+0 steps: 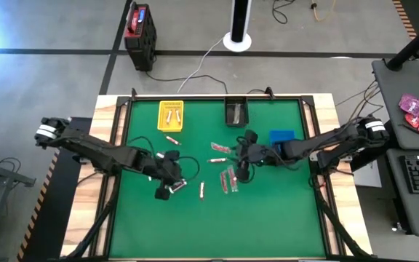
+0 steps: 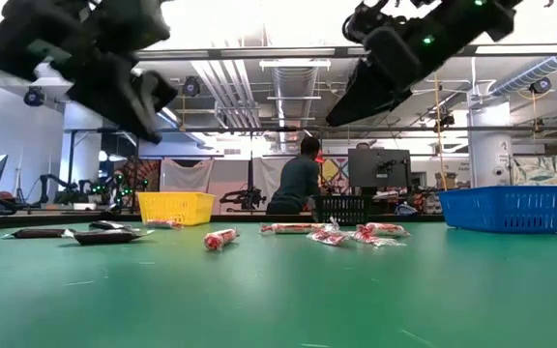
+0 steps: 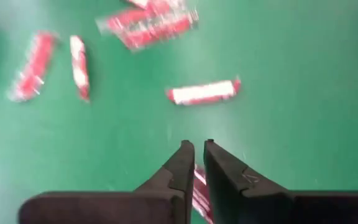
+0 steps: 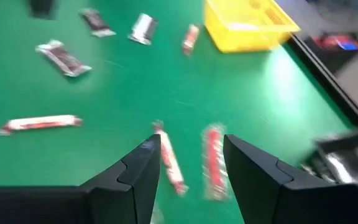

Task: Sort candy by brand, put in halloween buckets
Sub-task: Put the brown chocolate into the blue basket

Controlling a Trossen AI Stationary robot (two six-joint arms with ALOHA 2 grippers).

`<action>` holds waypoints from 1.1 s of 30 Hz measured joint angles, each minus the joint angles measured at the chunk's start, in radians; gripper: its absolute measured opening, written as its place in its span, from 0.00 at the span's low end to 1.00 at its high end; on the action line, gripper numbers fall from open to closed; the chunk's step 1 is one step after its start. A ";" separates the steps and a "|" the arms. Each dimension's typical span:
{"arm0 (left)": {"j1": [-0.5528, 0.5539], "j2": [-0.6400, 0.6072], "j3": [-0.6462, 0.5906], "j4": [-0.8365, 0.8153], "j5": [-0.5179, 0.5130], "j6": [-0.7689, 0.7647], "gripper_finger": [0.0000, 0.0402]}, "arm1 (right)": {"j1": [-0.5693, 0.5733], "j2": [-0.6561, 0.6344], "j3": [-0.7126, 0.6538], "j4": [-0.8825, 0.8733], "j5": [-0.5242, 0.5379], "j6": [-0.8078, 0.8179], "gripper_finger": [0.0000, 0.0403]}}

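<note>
The candy (image 1: 228,178) lies scattered over the middle of the green surface (image 1: 268,218): several red-and-white bars near the centre, one lone bar (image 1: 201,190) a little toward my left arm, another (image 1: 172,139) just in front of the yellow bucket (image 1: 170,115), which already has a few bars in it. The black bucket (image 1: 236,112) sits at the far edge beside it, and the blue bucket (image 1: 281,137) stands close by my right arm.

My left gripper (image 3: 196,149) hangs above the surface on the left side, its fingers nearly closed and empty, with a red-striped bar (image 3: 200,193) on the surface beneath them. My right gripper (image 4: 191,149) hovers over the central cluster, fingers spread apart and released, with two red bars (image 4: 213,158) on the surface below the gap.
</note>
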 joint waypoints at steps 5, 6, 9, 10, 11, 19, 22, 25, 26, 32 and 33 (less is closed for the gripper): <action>0.010 -0.048 0.000 -0.047 -0.001 -0.079 0.00 | 0.026 0.000 -0.047 0.064 -0.012 0.041 0.40; 0.009 -0.048 0.000 -0.066 -0.001 -0.130 0.01 | 0.028 0.000 -0.050 0.062 -0.012 0.058 0.40; 0.001 -0.026 0.000 -0.117 0.044 -0.306 0.07 | 0.032 0.000 -0.064 0.057 -0.013 0.088 0.38; -0.011 -0.011 0.000 -0.127 0.062 -0.340 0.09 | 0.032 0.000 -0.067 0.058 -0.013 0.088 0.38; -0.026 0.007 -0.001 -0.128 0.074 -0.355 0.12 | 0.034 0.000 -0.070 0.058 -0.013 0.086 0.37; -0.147 0.148 -0.008 -0.075 -0.138 -0.430 0.35 | 0.035 0.000 -0.073 0.064 -0.012 0.081 0.35; -0.182 0.186 -0.008 -0.072 -0.241 -0.501 0.43 | 0.042 0.000 -0.073 0.065 -0.011 0.068 0.35; -0.229 0.221 -0.013 -0.056 -0.317 -0.556 0.50 | 0.050 0.000 -0.073 0.066 -0.006 0.060 0.36; -0.249 0.233 -0.018 -0.045 -0.347 -0.567 0.52 | 0.052 0.000 -0.073 0.067 -0.005 0.059 0.36; -0.308 0.316 -0.061 0.015 -0.401 -0.650 0.58 | 0.065 0.000 -0.073 0.078 -0.005 0.057 0.35; -0.309 0.326 -0.070 0.030 -0.404 -0.668 0.58 | 0.065 0.000 -0.073 0.085 -0.005 0.056 0.34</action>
